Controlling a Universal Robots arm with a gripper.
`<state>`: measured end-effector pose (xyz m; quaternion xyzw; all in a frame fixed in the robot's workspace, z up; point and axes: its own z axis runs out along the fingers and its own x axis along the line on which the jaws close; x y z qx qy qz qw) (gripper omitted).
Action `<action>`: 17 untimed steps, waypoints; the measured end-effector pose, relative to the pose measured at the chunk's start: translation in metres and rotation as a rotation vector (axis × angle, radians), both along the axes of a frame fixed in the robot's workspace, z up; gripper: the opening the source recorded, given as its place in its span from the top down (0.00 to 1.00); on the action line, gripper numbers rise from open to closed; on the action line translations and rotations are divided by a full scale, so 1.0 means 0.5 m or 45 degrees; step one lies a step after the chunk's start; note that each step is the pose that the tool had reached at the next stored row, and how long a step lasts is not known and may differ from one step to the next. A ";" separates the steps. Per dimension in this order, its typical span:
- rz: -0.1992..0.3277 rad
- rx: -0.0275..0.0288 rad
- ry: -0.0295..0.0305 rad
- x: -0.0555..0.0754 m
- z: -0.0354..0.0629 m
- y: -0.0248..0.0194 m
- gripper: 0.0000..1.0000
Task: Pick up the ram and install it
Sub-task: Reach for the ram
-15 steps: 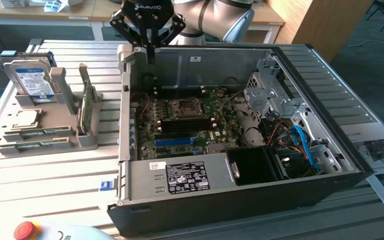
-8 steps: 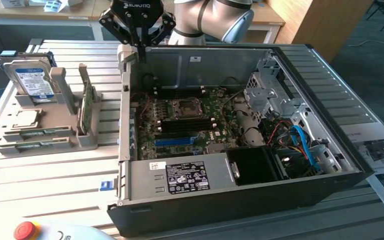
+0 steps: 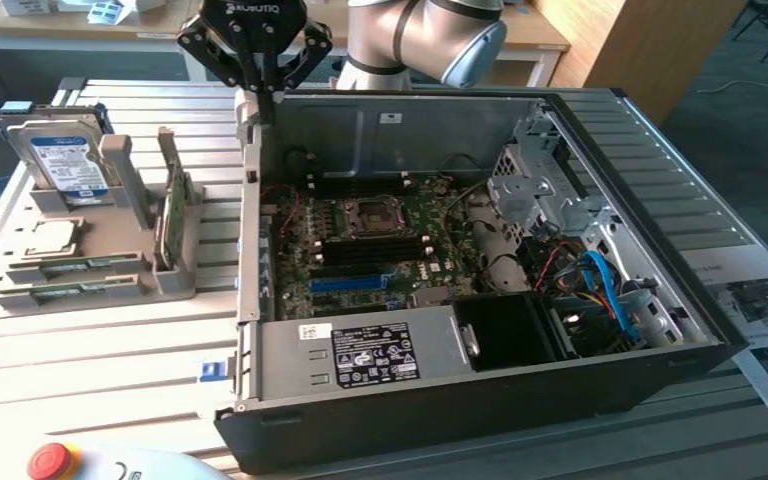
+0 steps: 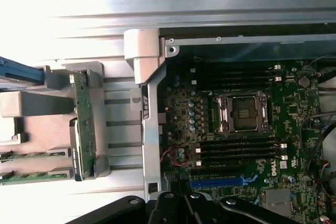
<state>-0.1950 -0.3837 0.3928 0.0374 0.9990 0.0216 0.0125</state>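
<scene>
Two ram sticks, thin and green, lie in slots of a grey holder at the exterior view's left: one ram stick and a second just in front of it. In the wrist view they are the upper stick and the lower stick. My black gripper hangs shut and holds nothing, above the back left corner of the open computer case, well apart from the sticks. The motherboard's dark memory slots lie beside the processor socket.
A taller green card stands on edge in the holder, with a hard drive behind it and a processor chip. A bright blue slot crosses the board. Cables and a drive cage fill the case's right side. A red stop button sits in front.
</scene>
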 end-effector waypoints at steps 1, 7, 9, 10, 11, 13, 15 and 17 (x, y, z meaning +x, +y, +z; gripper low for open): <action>0.000 -0.0001 0.0000 -0.003 0.000 0.0001 0.90; 0.000 0.0000 0.0000 -0.026 0.000 0.0026 0.90; 0.000 -0.0001 0.0000 -0.033 0.000 0.0034 0.90; 0.000 -0.0001 0.0001 -0.036 0.000 0.0037 0.90; 0.000 -0.0001 0.0000 -0.039 0.000 0.0040 0.90; 0.000 0.0000 0.0000 -0.045 0.000 0.0044 0.90; 0.000 0.0000 0.0000 -0.051 -0.001 0.0054 0.90; 0.000 0.0000 0.0001 -0.058 -0.001 0.0064 0.90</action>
